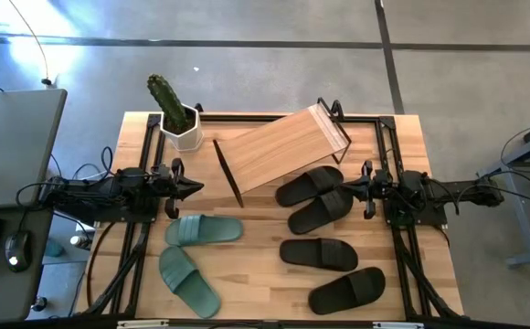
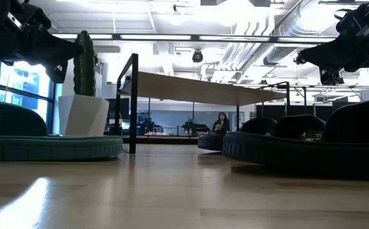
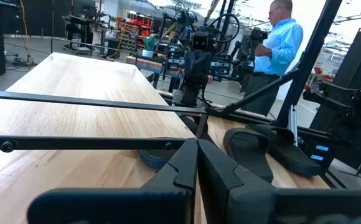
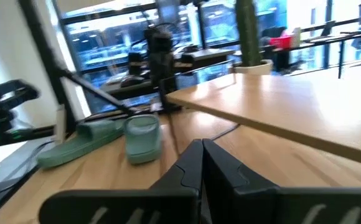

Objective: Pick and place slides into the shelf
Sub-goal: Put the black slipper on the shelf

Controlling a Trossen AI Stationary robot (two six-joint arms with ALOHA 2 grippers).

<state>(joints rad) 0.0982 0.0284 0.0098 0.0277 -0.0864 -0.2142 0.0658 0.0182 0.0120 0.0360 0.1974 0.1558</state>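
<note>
A light wooden table [image 1: 265,283] fills the overhead view, with a dark arm at each side edge. The shelf [image 1: 279,151] stands at an angle across the table's far middle, its wire frame showing at both ends. Four black slides [image 1: 324,212] lie in a loose column below and just beside the right gripper [image 1: 355,189], the nearest one close to its fingertips; two sage green slides [image 1: 192,256] lie just below the left gripper [image 1: 192,189]. A white pot with a cactus [image 1: 175,117] stands at the shelf's far left end. The wrist views show the fingers clearly: the left fingers [image 3: 180,168] are pressed together with nothing between them, pointing at the shelf's board with a black slide off to one side; the right fingers [image 4: 190,165] are likewise closed and empty, with a green slide [image 4: 142,138] ahead. A person in a blue shirt [image 3: 280,43] appears only in the left wrist view.
</note>
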